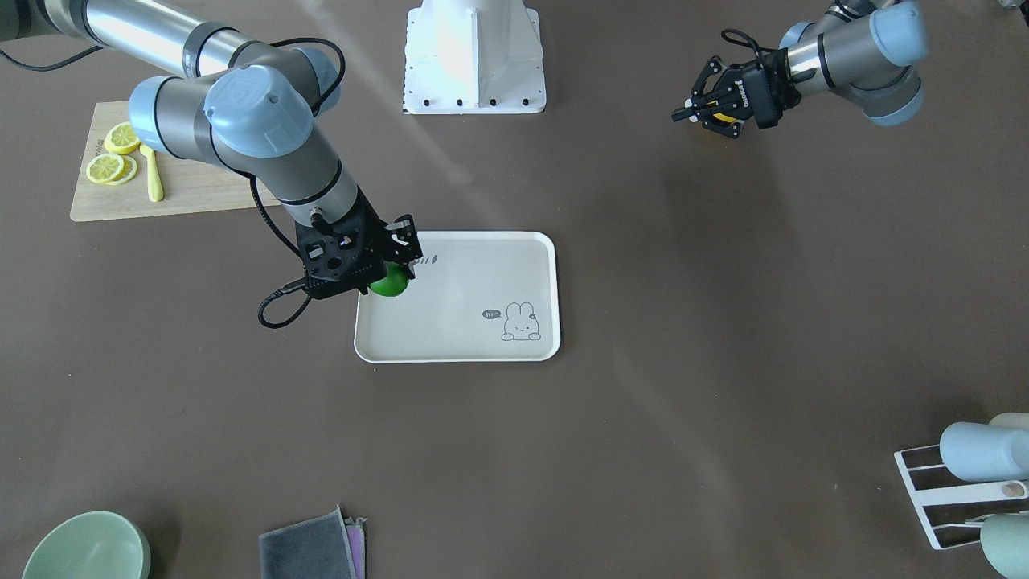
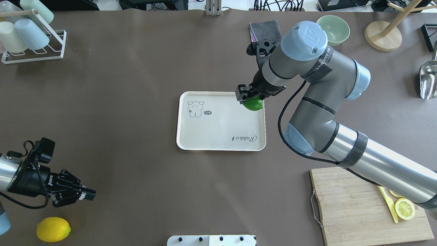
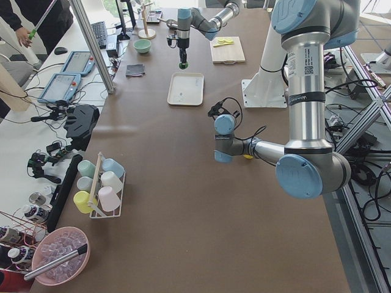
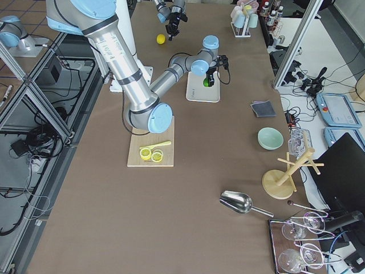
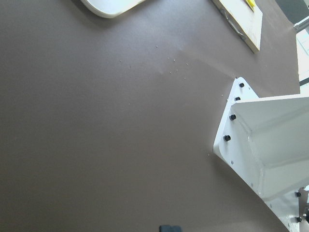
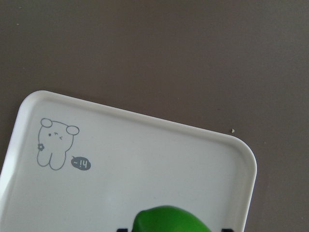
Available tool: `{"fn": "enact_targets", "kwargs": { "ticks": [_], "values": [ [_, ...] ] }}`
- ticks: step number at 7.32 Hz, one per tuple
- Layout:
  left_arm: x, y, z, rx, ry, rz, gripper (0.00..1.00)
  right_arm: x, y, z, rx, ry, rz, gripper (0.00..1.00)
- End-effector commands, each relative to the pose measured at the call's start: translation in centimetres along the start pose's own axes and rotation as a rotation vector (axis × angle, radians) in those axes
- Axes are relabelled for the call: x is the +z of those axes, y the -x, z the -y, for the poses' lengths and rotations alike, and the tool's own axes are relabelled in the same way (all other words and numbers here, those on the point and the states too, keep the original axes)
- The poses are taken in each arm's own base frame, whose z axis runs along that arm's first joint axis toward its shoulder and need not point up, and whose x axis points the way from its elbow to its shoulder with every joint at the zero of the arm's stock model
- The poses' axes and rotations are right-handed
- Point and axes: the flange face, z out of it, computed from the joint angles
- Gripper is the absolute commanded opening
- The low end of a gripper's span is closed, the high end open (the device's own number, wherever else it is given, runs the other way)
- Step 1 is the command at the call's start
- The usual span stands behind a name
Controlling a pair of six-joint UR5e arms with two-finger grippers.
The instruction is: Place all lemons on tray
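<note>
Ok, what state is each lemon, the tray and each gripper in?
tray: flat on the table.
green lemon: gripped over the tray's corner.
yellow lemon: lying on the table, off the tray.
right gripper: jaws shut on the green lemon.
left gripper: jaws shut, empty, above the table.

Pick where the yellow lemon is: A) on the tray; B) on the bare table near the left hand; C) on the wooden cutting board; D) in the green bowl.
B: the yellow lemon lies on the table by the left hand, apart from it and far from the tray.
</note>
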Motion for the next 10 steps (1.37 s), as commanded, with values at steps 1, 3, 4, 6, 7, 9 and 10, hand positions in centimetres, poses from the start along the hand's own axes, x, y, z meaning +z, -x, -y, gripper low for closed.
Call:
{"fn": "enact_targets", "kwargs": {
  "ticks": [1, 3, 4, 6, 7, 9, 10],
  "values": [
    [-0.9, 0.3, 0.2, -0.02, -0.008, 0.015, 0.96, -0.1, 0.4, 0.2, -0.003, -0.004, 0.005, 0.0],
    [-2.9, 0.7, -1.2, -0.002, -0.023, 0.035, 0.97, -0.1, 0.4, 0.3, -0.002, -0.004, 0.005, 0.0],
    [-4.7, 1.0, -3.8, 0.072, -0.019, 0.046, 0.97, 0.4, 0.0, 0.4, 0.003, 0.0, -0.005, 0.0],
    [-7.1, 2.0, -7.6, 0.141, 0.021, 0.101, 0.97, 2.8, -1.7, 1.9, 0.102, -0.03, -0.061, 0.0],
    [-7.7, 1.8, -8.2, 0.143, 0.02, 0.098, 0.97, 4.1, -2.4, 2.0, 0.121, -0.028, -0.062, 0.0],
    [-8.2, 1.6, -8.8, 0.144, 0.022, 0.089, 0.97, 5.4, -1.5, 0.7, 0.112, -0.002, -0.059, 0.0],
    [-9.0, 1.3, -9.6, 0.153, 0.015, 0.083, 0.97, 6.4, -0.8, -0.3, 0.11, 0.016, -0.059, 0.04]
  ]
}}
